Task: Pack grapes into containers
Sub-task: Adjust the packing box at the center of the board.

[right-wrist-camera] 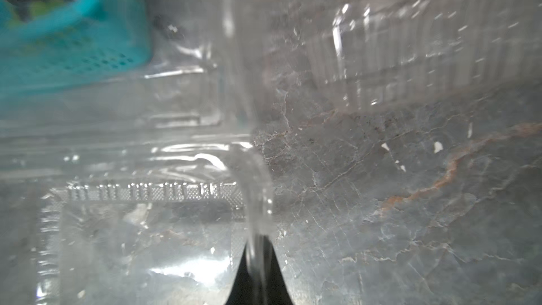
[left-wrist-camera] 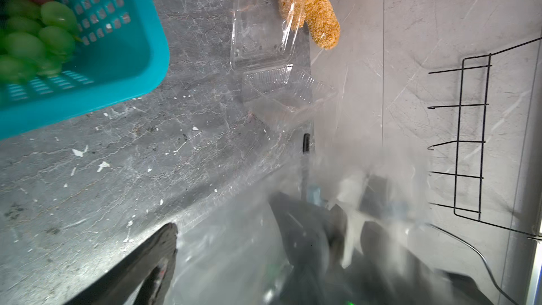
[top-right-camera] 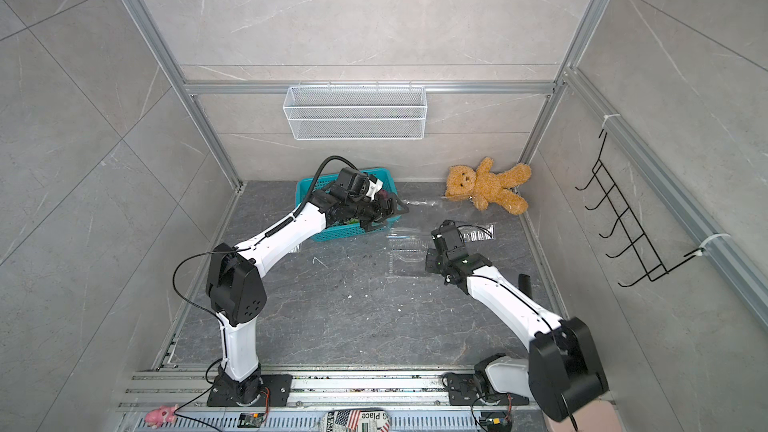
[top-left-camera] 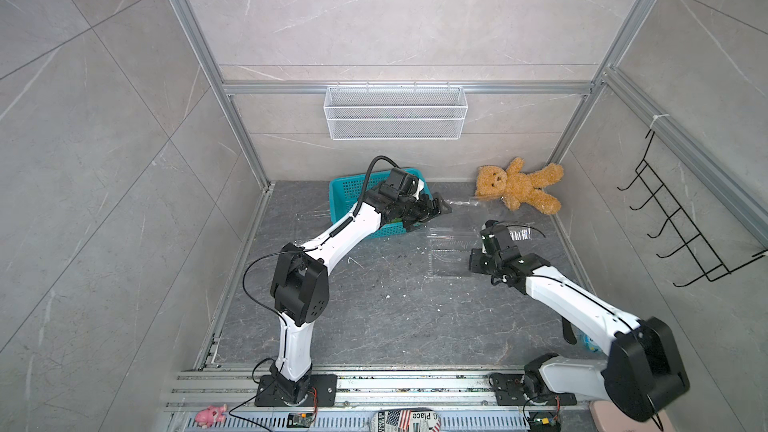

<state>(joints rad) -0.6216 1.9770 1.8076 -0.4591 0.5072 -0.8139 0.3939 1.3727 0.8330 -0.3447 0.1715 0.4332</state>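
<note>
Two risks; right gripper [right-wrist-camera: 258, 247] pinched shut on thin clamshell container [right-wrist-camera: 255, 177] edge beside teal basket [left-wrist-camera: 123, 63], likely to slip or crumple; left gripper [top-left-camera: 432, 214] agape beside basket; grapes [left-wrist-camera: 35, 36] inside basket, stems may snag

Teal basket [top-left-camera: 347, 197] by back wall; teddy bear [top-left-camera: 519, 189] in corner; mesh basket [top-left-camera: 395, 118], hook rack [left-wrist-camera: 469, 142] wall-hung.

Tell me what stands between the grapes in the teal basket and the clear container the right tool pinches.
Only the teal basket's wall: the grapes lie inside it and must be lifted over its rim. Past that, nothing visible lies before the container, whose edge the right tool pinches.
</note>
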